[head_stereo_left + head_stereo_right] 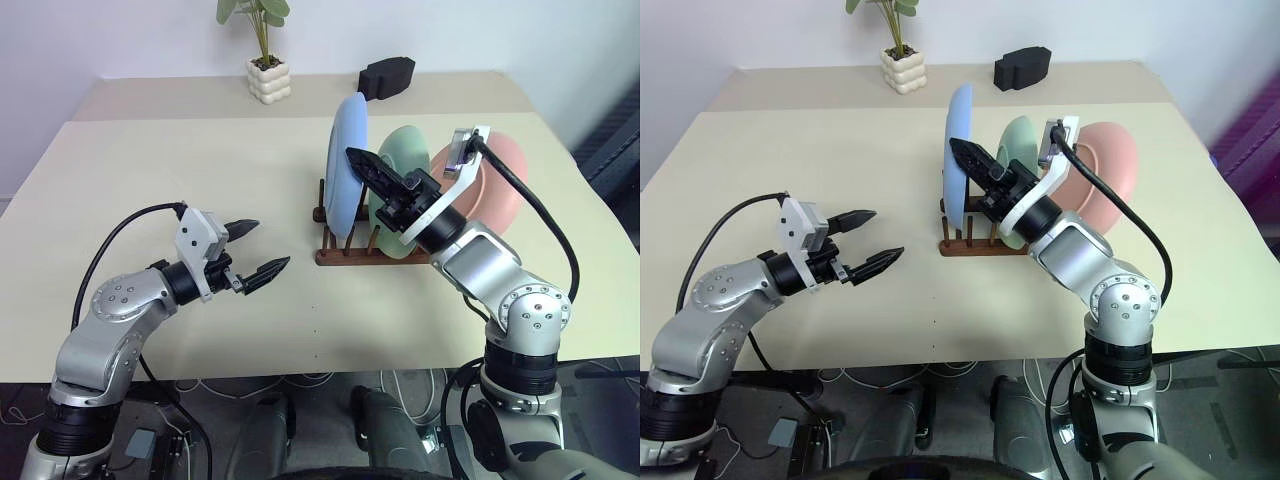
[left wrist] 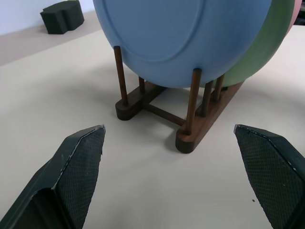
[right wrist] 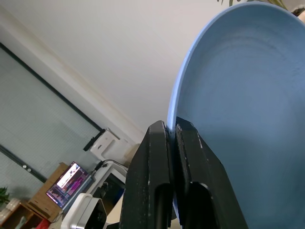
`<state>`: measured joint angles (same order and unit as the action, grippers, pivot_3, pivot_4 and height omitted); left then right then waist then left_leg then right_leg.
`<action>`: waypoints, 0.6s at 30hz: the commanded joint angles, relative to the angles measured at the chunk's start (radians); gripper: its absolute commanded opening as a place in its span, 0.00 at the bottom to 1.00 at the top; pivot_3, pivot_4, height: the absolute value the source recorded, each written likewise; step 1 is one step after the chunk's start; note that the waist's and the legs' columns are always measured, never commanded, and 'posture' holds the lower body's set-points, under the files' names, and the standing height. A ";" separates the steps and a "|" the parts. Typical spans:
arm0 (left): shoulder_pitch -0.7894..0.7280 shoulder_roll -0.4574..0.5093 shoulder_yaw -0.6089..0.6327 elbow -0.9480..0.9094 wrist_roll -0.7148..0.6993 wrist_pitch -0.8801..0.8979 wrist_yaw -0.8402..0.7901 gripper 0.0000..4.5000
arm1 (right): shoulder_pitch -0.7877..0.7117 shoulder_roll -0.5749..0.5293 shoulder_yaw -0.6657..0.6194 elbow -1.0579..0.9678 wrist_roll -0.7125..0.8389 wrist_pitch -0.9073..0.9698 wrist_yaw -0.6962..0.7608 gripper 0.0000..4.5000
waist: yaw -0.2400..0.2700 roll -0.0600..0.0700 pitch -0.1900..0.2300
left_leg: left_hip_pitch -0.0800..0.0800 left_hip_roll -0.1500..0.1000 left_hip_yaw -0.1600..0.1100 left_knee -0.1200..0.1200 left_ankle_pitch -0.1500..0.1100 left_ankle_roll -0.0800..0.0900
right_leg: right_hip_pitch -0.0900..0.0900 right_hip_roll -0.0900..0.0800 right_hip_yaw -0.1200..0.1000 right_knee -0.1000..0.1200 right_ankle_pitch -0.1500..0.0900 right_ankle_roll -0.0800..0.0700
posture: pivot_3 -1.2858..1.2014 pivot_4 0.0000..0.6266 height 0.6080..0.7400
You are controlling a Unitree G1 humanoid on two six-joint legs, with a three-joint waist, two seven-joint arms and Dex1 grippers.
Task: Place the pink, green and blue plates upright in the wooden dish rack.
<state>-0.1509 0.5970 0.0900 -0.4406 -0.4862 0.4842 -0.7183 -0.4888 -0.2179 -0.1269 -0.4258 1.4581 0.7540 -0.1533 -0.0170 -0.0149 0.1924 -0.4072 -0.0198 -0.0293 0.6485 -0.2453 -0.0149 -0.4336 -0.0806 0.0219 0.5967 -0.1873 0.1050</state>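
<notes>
The blue plate [image 1: 343, 190] is held upright just above the left end of the wooden dish rack [image 1: 345, 256]. The green plate [image 1: 410, 150] stands to the right of it, and the pink plate [image 1: 500, 190] leans at the right end. My right gripper [image 1: 356, 159] points up and to the left at the blue plate's upper rim. In the right wrist view its fingers [image 3: 152, 162] sit almost together, pinching that rim [image 3: 177, 95]. My left gripper [image 1: 271, 245] hovers open and level over the table, to the left of the rack with nothing in it. From its wrist I see the blue plate just above the rack's base.
A potted plant in a white pot [image 1: 268, 78] and a black block [image 1: 386, 76] stand at the back of the cream table [image 1: 150, 190]. The table's front edge runs just below both arms. Open tabletop lies left of the rack.
</notes>
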 commanded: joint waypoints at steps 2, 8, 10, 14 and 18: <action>-0.004 -0.003 -0.004 -0.024 0.006 -0.029 -0.002 1.00 | -0.007 -0.003 -0.012 -0.013 0.021 -0.020 0.000 0.40 | 0.000 0.000 0.000 | 0.000 0.000 0.000 0.000 0.000 0.000 | 0.000 0.000 0.000 0.000 0.000 0.000 | 0.52 0.24 0.97; -0.005 -0.005 -0.006 -0.018 0.011 -0.036 -0.002 1.00 | -0.013 -0.015 -0.006 -0.022 -0.004 -0.022 0.015 0.96 | 0.000 0.000 0.000 | 0.000 0.000 0.000 0.000 0.000 0.000 | 0.000 0.000 0.000 0.000 0.000 0.000 | 0.52 0.24 0.97; -0.004 -0.006 -0.006 -0.017 0.011 -0.037 -0.002 1.00 | -0.018 -0.025 -0.001 -0.031 -0.020 -0.021 0.028 0.96 | 0.000 0.000 0.000 | 0.000 0.000 0.000 0.000 0.000 0.000 | 0.000 0.000 0.000 0.000 0.000 0.000 | 0.52 0.24 0.97; -0.005 -0.008 -0.008 -0.016 0.013 -0.038 -0.005 1.00 | -0.034 -0.059 0.010 -0.046 -0.071 -0.014 0.054 0.96 | 0.001 0.000 0.000 | 0.000 0.000 0.000 0.000 0.000 0.000 | 0.000 0.000 0.000 -0.001 0.000 0.000 | 0.52 0.24 0.97; -0.009 -0.010 -0.010 -0.011 0.015 -0.040 -0.009 1.00 | -0.056 -0.076 0.007 -0.051 -0.086 -0.015 0.062 0.96 | 0.000 0.000 0.000 | 0.000 0.000 0.000 0.000 0.000 0.000 | 0.000 0.000 0.000 -0.001 0.000 0.000 | 0.52 0.24 0.97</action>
<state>-0.1514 0.5870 0.0801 -0.4362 -0.4687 0.4657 -0.7224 -0.5136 -0.2888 -0.1180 -0.4277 1.3729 0.7495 -0.1043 -0.0165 -0.0149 0.1924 -0.4074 -0.0197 -0.0291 0.6485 -0.2453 -0.0149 -0.4337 -0.0804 0.0220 0.5959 -0.1874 0.1048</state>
